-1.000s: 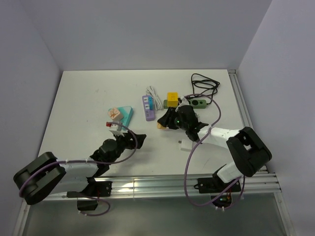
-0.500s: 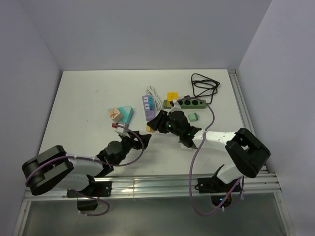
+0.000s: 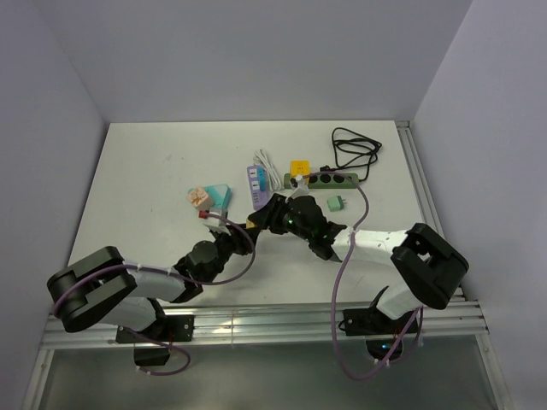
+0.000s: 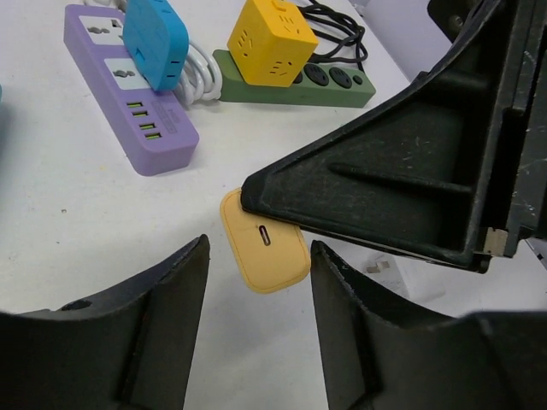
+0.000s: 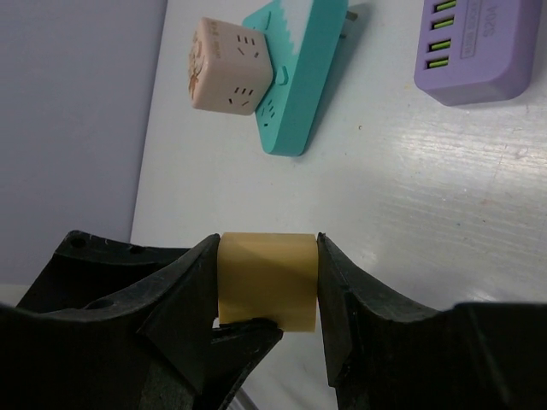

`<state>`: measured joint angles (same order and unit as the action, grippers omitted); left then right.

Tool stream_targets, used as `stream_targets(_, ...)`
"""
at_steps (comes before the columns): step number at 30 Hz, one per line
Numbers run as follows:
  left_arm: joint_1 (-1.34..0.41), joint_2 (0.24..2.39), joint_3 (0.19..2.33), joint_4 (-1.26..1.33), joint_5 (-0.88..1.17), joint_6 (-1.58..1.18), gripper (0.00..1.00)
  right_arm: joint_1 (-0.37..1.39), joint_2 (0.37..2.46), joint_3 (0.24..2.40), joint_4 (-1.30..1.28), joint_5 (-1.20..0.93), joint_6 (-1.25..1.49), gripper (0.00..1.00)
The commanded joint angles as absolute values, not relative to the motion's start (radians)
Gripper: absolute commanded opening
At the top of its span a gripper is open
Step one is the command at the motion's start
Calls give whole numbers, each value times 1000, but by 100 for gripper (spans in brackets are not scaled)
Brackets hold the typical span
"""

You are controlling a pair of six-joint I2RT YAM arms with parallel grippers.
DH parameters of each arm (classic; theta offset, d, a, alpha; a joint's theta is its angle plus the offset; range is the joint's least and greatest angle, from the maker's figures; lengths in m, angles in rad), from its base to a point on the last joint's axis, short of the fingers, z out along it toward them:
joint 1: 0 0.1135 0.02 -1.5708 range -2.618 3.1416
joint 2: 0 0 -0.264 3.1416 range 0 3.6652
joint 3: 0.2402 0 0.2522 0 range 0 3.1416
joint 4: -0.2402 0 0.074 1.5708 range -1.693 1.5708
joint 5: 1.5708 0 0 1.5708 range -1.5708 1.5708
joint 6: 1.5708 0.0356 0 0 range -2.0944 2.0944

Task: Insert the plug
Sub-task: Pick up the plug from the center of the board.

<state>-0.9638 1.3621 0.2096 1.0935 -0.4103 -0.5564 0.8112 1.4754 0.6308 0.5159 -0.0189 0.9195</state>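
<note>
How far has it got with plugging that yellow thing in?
Picked up: the right gripper is shut on the plug. In hand: the left gripper has its open jaws either side of it, not touching, perhaps for a handover. Left: it's in no socket yet; the purple strip and green strip lie beyond.

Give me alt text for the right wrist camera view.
The right gripper clamps a yellow plug over a white table. Beyond lie a pink cube adapter, a teal power strip and a purple power strip.
</note>
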Motion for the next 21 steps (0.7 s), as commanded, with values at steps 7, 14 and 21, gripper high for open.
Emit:
stream_targets(7,-971,1364,235,1149,-482,-531,31,830,1440,670,575,-35,931,37)
stream_targets(14,-971,1312,229,1120,-472,-496,0,831,1428,689,529,-34,901,57)
stream_targets(21,-969,1215,218,1014,-459,-482,0,812,1414,735,424,-9,856,71)
